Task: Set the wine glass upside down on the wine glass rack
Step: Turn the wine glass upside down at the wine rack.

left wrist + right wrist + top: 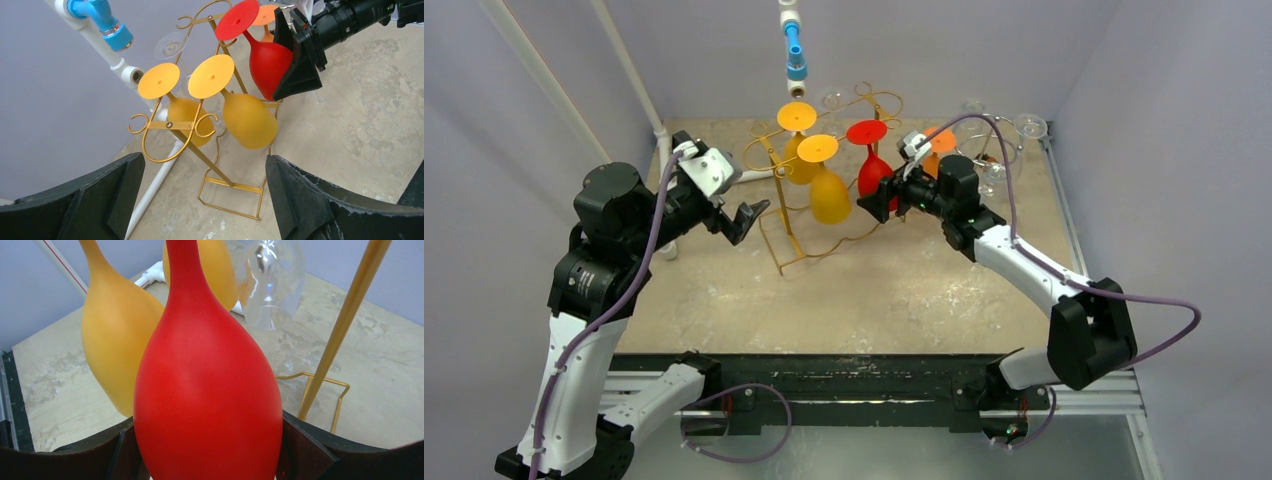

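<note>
Between the two dark fingers (305,450) of the right gripper (202,440) sits the bowl of the red wine glass (205,380). It fills the whole gap and both inner faces lie against its widest part, so the jaws stand fairly wide yet are closed on the glass. The glass is upside down: the bowl hangs low, the stem rises, and the round red foot is uppermost, level with the top wires of the gold rack (180,126). Whether the foot already rests on those wires cannot be told.

Just beside the red bowl on the robot's left hangs a yellow glass (248,120), also inverted, with its flat foot on the rack's upper rail. A second yellow glass (185,117) hangs next to it, further left. Behind the right gripper an orange glass (941,140) shows at the rack's far side, and a clear glass (272,285) stands out behind the red one against the back wall.

The left gripper (746,218) is spread to its widest with nothing between its fingers. It hangs above the table (904,290) to the left of the rack — apart from every glass — and faces the rack's frame.

At the back, a white pipe with a blue fitting (795,50) comes down above the rack. More clear glasses (1029,125) stand near the table's far right corner.
</note>
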{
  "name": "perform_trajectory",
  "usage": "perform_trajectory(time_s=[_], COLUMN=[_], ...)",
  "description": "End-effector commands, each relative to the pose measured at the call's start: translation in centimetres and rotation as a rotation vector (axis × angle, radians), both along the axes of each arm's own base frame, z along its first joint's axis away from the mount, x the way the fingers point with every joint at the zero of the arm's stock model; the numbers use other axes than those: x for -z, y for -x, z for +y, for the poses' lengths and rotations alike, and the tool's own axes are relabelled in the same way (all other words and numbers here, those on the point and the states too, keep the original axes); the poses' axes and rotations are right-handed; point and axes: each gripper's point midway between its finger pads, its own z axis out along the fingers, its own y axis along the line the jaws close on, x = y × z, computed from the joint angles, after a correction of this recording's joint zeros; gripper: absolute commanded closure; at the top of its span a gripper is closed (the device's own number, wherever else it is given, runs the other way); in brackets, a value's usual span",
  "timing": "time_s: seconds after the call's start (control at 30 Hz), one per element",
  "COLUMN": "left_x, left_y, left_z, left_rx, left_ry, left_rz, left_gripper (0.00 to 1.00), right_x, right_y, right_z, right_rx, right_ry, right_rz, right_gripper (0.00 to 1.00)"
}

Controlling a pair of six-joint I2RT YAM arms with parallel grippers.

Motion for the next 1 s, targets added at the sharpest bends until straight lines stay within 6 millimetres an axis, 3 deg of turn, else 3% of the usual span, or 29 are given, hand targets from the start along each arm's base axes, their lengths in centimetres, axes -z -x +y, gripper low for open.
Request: perform_trajectory(time_s=[0.0, 0.73, 0.83, 0.97], left_x=[0.1, 3.6, 3.7, 3.8], left_y=[-0.2, -2.7, -2.9, -3.0], left_z=[-0.1, 0.1, 0.1, 0.0], left_rx=[-0.002, -0.039, -0.038, -0.036], left_ry=[0.017, -0.071, -0.076, -0.075], left_rz=[0.000, 0.011, 0.003, 0.009], left_gripper=[0.00, 0.00, 0.00, 0.00], right_x=[-4.1, -0.6, -0.4, 0.0], right_y=[0.7, -1.2, -1.7, -2.6], right_z=[-0.4, 1.2, 1.1, 1.1], right_rx=[-0.014, -0.050, -0.036, -0.006], right_ry=[-0.051, -0.039, -0.040, -0.034], right_rz=[-0.108, -0.031, -0.030, -0.023], right_gripper=[0.59, 0.58, 0.55, 0.44])
